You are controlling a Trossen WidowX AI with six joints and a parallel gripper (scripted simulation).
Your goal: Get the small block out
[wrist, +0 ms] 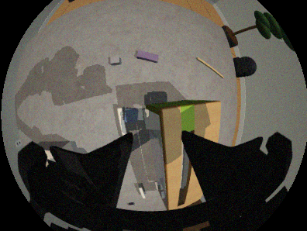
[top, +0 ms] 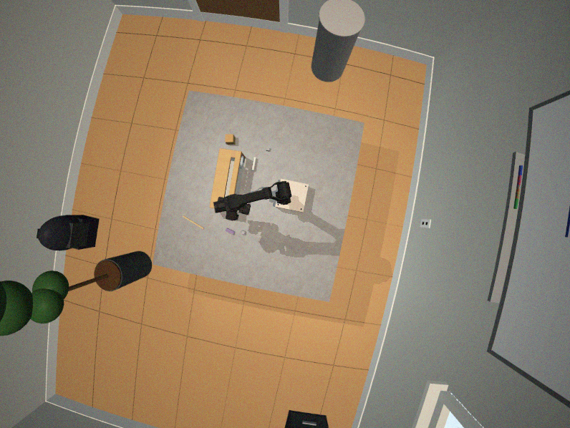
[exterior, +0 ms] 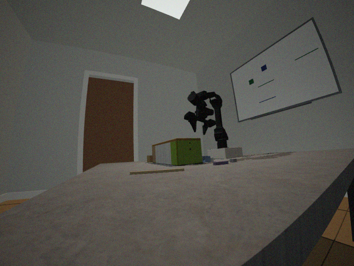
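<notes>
The box (top: 226, 177) has a tan top and a green end (exterior: 186, 151); its pale clear front (exterior: 162, 153) faces the arm's base. In the wrist view the box (wrist: 198, 158) lies right below me. A small blue block (wrist: 131, 115) lies on the table just beside the green end; it also shows in the exterior view (exterior: 206, 158). My gripper (exterior: 199, 130) hangs high above the green end of the box, pointing down, partly open and empty. Its fingers (wrist: 156, 137) frame the box's front edge. In the overhead view the gripper (top: 228, 210) covers the block.
A purple block (top: 229, 231), a small grey piece (top: 243, 232) and a thin wooden stick (top: 192, 222) lie beyond the green end. A tan cube (top: 230, 138) sits past the box's other end. The arm's white base (top: 292, 194) stands beside the box.
</notes>
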